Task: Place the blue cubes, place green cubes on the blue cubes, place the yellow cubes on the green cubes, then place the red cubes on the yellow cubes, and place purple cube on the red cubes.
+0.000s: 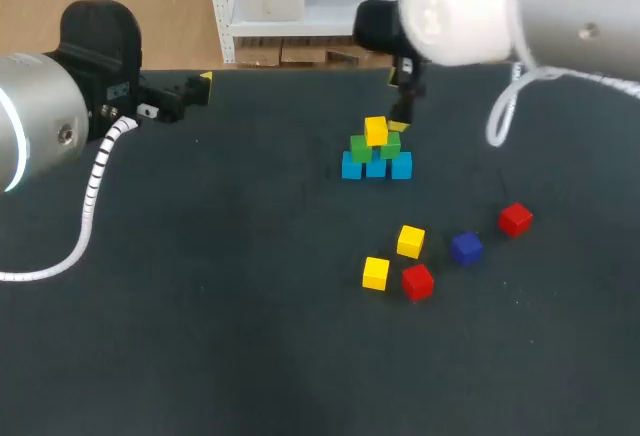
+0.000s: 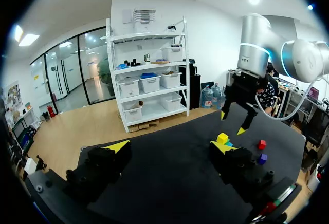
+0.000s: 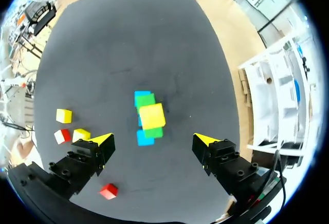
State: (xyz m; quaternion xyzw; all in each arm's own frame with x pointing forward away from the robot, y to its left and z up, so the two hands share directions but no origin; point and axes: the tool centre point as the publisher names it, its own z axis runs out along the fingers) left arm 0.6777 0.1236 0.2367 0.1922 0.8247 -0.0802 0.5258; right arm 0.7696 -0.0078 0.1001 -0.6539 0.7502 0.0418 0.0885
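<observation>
The right arm (image 1: 470, 6) is the closest thing, big and white at the top right of the head view. Its right gripper (image 3: 153, 141) hangs just over the tower (image 3: 150, 117). Its two fingers are spread wide with nothing in them.

The left arm (image 1: 40, 126) comes in from the left side. The left gripper (image 2: 169, 147) is over the far left part of the table (image 1: 200, 306), well away from all the cubes. Its fingers are wide open too, and it holds nothing.

The tower stands near the far middle of the table. Three blue cubes (image 1: 375, 166) sit in a row at the bottom, with small gaps between them. Two green cubes (image 1: 361, 148) sit on top of them. One yellow cube (image 1: 376, 131) sits on the green ones.

Nearer the front, five cubes lie loose on the table. There are two loose yellow cubes (image 1: 410, 241), two red cubes (image 1: 417, 282) and one purple cube (image 1: 466, 248). One red cube is just beside a yellow one. The other red cube is off to the right, past the purple cube.
</observation>
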